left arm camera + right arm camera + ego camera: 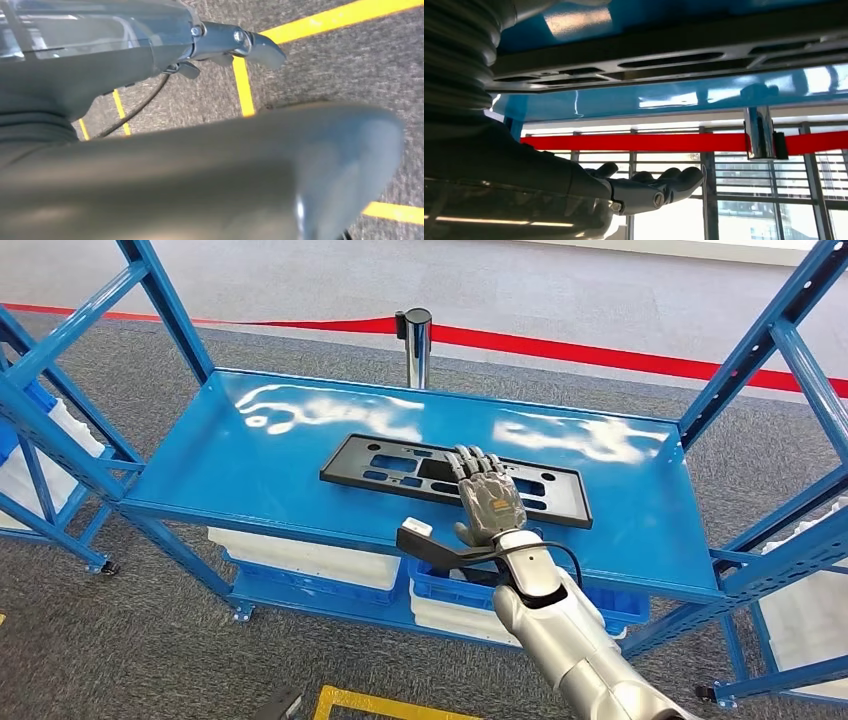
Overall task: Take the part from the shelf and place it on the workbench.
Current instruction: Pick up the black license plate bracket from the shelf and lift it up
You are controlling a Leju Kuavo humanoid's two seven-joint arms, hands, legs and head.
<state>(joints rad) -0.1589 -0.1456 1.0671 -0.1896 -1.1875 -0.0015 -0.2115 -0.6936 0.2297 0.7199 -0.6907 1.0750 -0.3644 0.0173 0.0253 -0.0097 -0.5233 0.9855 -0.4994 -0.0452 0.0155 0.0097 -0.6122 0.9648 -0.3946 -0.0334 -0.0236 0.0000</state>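
right hand | fingers spread flat, holding nothing | above black part | blue shelf

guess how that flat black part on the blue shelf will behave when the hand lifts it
The black part looks thin, long and full of cutouts, so probably light but prone to flex. Lying flat on the glossy shelf, it may slide before the right hand gets under an edge.

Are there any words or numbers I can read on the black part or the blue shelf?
No words or numbers can be read anywhere.
Black part: holes and slots, no writing visible.
Blue shelf: just shiny light reflections.
Floor lines: plain yellow, no letters.
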